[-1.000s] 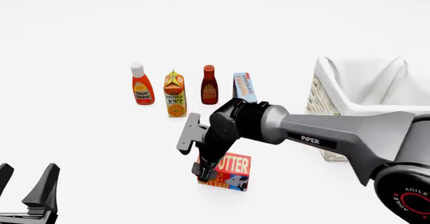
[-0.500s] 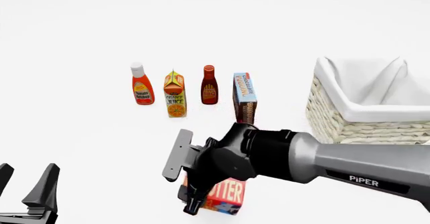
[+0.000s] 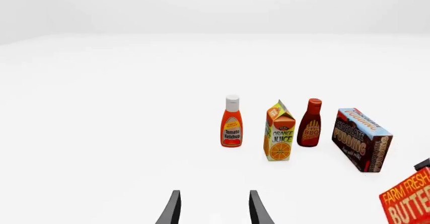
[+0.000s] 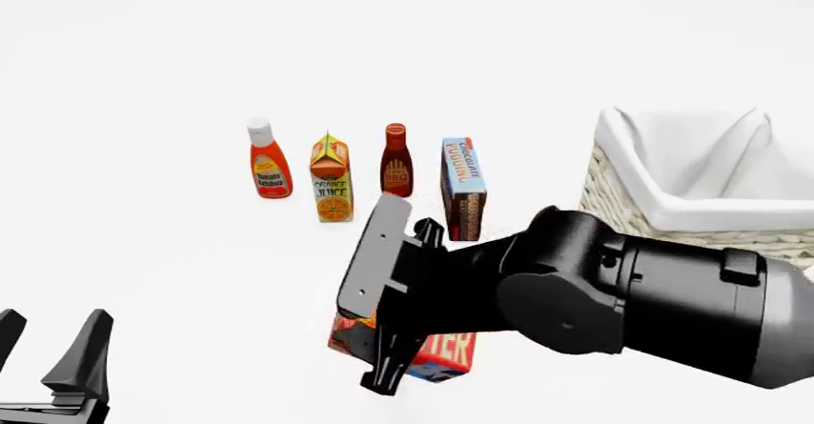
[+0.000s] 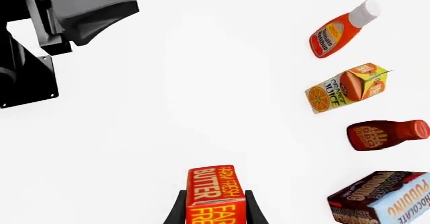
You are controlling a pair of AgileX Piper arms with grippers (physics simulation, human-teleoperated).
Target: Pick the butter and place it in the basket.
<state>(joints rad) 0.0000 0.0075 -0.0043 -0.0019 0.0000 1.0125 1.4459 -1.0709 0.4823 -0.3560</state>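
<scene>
Butter, the small red-orange box with yellow lettering (image 4: 439,353), sat pinched in our right pincer (image 5: 213,211), near the counter's front edge, left of the cream wicker basket (image 4: 674,216). Our left pincer (image 4: 57,367) stayed spread, empty.

Right claw (image 5: 213,211) lifted butter (image 5: 215,191), swung nearer camera.

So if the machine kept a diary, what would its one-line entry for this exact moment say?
stage: grasp | right gripper: shut on butter | left gripper: open, idle | basket: butter not in yet
</scene>
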